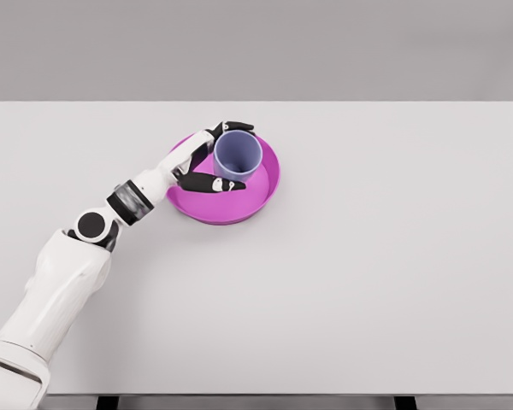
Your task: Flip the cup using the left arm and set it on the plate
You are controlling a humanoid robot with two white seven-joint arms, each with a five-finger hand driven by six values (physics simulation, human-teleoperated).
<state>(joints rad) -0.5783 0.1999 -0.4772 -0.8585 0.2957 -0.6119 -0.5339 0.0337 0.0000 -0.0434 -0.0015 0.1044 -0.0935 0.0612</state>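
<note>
The left hand (207,161) sits just above and left of the frame's centre, its black-tipped fingers (212,184) curled around the cup (238,155): one set of fingers wraps the cup's upper rim side, another lies along its lower left side, so the hand cradles the cup from the left. Whether the fingers press the wall firmly or only rest against it cannot be told at this size. The cup is pale lavender-blue, stands upright with its open mouth facing up, and rests inside the plate (261,196), toward the plate's upper middle. The plate is a bright magenta shallow dish with a raised rim; the hand reaches over its left edge, hiding part of that side. From the hand the white forearm runs down and to the left through a grey wrist band and a dark round joint, then widens into the upper arm, which leaves the frame at the lower left corner. The plate lies on a white counter (393,282) that fills most of the frame, its far edge running across the upper part. Behind it is a plain grey wall, and beneath the near edge dark supports show at the bottom.
</note>
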